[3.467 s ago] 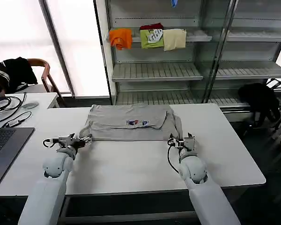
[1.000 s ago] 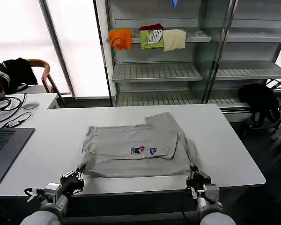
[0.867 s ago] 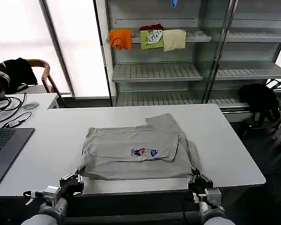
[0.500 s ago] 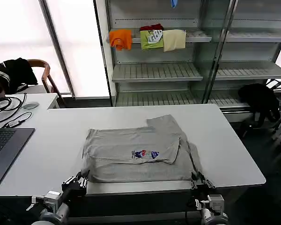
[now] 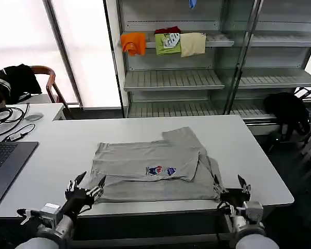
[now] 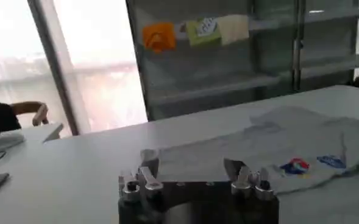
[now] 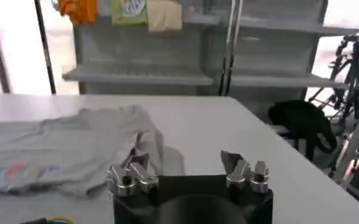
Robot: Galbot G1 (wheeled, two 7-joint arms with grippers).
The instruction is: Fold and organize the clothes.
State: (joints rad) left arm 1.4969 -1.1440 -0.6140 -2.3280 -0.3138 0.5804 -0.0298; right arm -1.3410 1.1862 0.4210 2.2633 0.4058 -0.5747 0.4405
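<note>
A light grey T-shirt (image 5: pixel 150 166) with a small multicoloured chest print lies partly folded on the white table (image 5: pixel 254 155), its hem near the front edge. My left gripper (image 5: pixel 88 184) stands open at the shirt's front left corner, holding nothing. My right gripper (image 5: pixel 229 185) is open just off the front right corner, also holding nothing. In the left wrist view the shirt (image 6: pixel 258 143) lies beyond the spread fingers of the left gripper (image 6: pixel 191 171). In the right wrist view the shirt (image 7: pixel 75 146) lies ahead and to one side of the right gripper (image 7: pixel 185 164), one finger close to a bunched edge.
A laptop (image 5: pixel 2 161) and cables (image 5: pixel 8 116) sit at the left on a neighbouring desk. Behind the table a metal shelf (image 5: pixel 171 78) carries orange, green and cream folded garments (image 5: pixel 163 42). Black garments hang on a chair (image 5: pixel 13 80) and at the right (image 5: pixel 287 111).
Both grippers pulled the shirt toward the front edge while shut on its hem; now they have let go and opened, and the shirt lies still.
</note>
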